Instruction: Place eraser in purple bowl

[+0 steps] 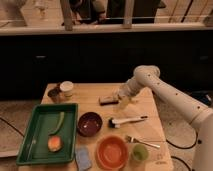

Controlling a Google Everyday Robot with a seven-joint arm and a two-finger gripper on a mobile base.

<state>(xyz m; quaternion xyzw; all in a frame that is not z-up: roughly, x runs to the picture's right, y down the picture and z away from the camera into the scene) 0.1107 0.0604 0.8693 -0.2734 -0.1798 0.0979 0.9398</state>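
- Gripper [124,101] sits just beside the picture-right end of the eraser [107,100]; its opening cannot be told.
- Eraser's long axis points toward the gripper; purple bowl [90,123] lies nearer the camera.

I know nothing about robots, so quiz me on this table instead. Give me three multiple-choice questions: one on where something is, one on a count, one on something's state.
1. Where does the small flat dark eraser lie?
A. on the floor
B. on the wooden table, just left of the gripper
C. on a shelf above

2. How many round bowls stand on the table?
A. one
B. two
C. five

3. What state is the glossy purple bowl in?
A. upright, with nothing in it
B. turned upside down
C. holding the eraser

Answers
1. B: the eraser rests flat on the wood near the far edge, with the gripper right beside it.
2. B: only the purple bowl and the larger orange bowl are there.
3. A: its dark inside faces up and is bare.
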